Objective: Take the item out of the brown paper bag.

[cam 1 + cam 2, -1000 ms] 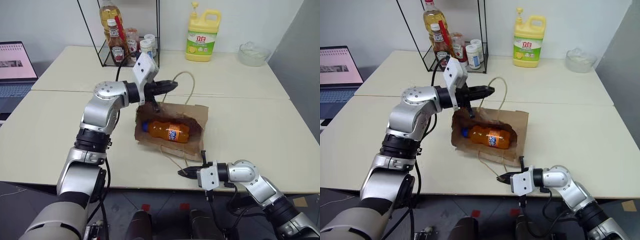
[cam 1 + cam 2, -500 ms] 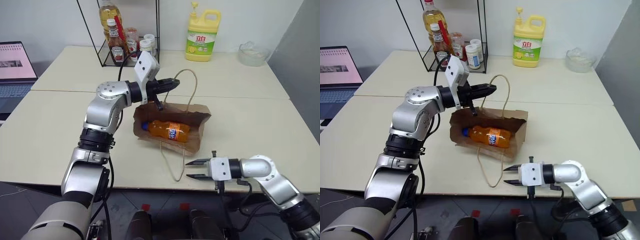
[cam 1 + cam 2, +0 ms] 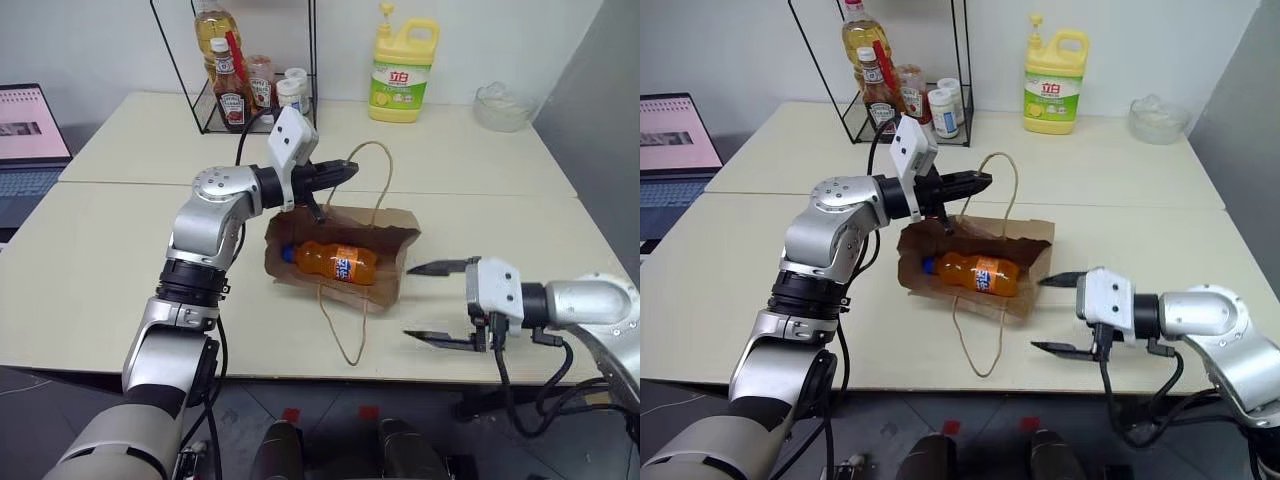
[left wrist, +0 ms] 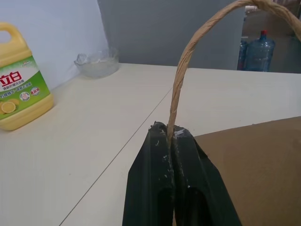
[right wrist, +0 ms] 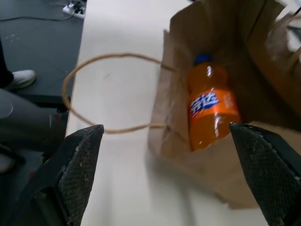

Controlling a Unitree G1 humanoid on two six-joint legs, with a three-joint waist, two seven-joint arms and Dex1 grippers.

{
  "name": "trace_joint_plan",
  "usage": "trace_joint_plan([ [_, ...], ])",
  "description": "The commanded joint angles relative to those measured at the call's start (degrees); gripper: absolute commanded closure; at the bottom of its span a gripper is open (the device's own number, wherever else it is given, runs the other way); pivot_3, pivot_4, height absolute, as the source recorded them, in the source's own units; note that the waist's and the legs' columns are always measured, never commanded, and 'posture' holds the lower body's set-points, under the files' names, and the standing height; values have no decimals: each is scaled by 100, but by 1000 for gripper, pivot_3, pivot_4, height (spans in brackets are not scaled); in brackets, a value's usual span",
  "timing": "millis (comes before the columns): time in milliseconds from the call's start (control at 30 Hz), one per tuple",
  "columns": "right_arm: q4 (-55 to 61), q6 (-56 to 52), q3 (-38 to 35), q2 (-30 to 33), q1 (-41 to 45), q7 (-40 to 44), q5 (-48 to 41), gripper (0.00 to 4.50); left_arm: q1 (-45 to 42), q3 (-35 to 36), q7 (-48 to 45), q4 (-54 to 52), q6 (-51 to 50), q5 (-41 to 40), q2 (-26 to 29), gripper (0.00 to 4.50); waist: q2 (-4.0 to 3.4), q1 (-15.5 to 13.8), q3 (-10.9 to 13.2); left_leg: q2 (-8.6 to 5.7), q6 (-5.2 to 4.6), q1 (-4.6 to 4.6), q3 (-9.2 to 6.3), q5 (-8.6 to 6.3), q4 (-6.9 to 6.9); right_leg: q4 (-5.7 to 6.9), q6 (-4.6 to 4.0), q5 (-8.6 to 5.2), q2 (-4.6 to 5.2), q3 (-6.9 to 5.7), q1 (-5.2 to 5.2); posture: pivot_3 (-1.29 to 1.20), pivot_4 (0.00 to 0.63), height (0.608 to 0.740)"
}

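The brown paper bag (image 3: 393,232) lies on its side on the table with its mouth held open. Inside it lies the item (image 3: 330,262), an orange soda bottle with a blue cap, also seen in the right wrist view (image 5: 209,108). My left gripper (image 3: 345,167) is above the bag's rear edge, shut on the upper twine handle (image 4: 188,56), which it holds up. My right gripper (image 3: 410,300) hangs just right of the bag with its jaws wide open and nothing between them. The lower handle (image 3: 345,335) lies loose on the table.
At the back stand a wire rack (image 3: 240,70) with sauce bottles, a yellow detergent jug (image 3: 405,62) and a glass bowl (image 3: 503,105). A laptop (image 3: 30,130) sits at the far left. The table's front edge (image 3: 300,372) runs just below the bag.
My right gripper has risen from the table's front edge, swung to the bag's right side and opened wide. The left gripper has stayed put on the upper handle.
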State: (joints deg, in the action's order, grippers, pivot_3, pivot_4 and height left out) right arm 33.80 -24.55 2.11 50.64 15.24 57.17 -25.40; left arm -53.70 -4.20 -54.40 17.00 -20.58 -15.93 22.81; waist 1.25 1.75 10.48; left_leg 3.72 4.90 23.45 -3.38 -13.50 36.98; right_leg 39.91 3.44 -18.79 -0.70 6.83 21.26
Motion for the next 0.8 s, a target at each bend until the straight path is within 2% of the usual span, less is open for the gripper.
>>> trace_joint_plan([
  [33, 231, -654, 68, -307, 604, -550, -191, 417, -61, 109, 11, -215, 141, -50, 14, 4500, 0, 7, 0, 0, 0, 0, 0, 0, 1, 0, 0, 0, 0, 0, 0, 0, 150, 740],
  [100, 214, -1039, 229, -588, 998, -948, -101, 890, -103, 104, 14, -172, 154, -38, 0, 4500, 0, 7, 0, 0, 0, 1, 0, 0, 0, 2, 0, 0, 0, 1, 4, 0, 150, 740],
  [233, 266, -1925, 438, -1232, 1560, -1697, -203, 2319, -150, 95, 21, -104, 196, -17, -21, 4500, 0, 6, 0, 0, 0, 10, 0, 0, 0, 3, 0, 0, 0, 0, 14, 0, 150, 740],
  [267, 306, -2135, 448, -1413, 1638, -1853, -304, 2809, -153, 92, 24, -98, 206, -14, -25, 4500, 0, 6, 0, 0, 0, 16, -1, 0, 0, 2, 0, 0, 0, -1, 17, 0, 150, 740],
  [433, 444, -2509, 988, -1955, 1788, -2293, -110, 4462, -172, 95, 34, -59, 232, -12, -34, 4500, 0, -2, 0, 0, 2, 39, -8, 1, 3, 2, -1, 0, 1, -8, 31, 0, 150, 740],
  [567, 320, -2853, 1018, -2599, 1772, -2568, -430, 4462, -185, 94, 34, -39, 244, -14, -44, 4500, 0, 10, 0, 0, 1, 38, -10, 1, 2, 3, -1, 0, 0, -8, 35, 0, 150, 740],
  [667, 75, -3274, 553, -3184, 1669, -2677, -1134, 4462, -180, 89, 27, -42, 255, -5, -41, 4500, 0, 11, 0, 0, 1, 39, -11, 1, 2, 5, -1, 0, 0, -9, 35, 0, 150, 740],
  [800, -44, -3624, 195, -3529, 1733, -2829, -1698, 4462, -159, 87, 22, -71, 244, -8, -39, 4500, -1, 4, 0, 0, 1, 42, -13, 1, 2, 5, -1, 1, 1, -12, 34, 0, 150, 740],
])
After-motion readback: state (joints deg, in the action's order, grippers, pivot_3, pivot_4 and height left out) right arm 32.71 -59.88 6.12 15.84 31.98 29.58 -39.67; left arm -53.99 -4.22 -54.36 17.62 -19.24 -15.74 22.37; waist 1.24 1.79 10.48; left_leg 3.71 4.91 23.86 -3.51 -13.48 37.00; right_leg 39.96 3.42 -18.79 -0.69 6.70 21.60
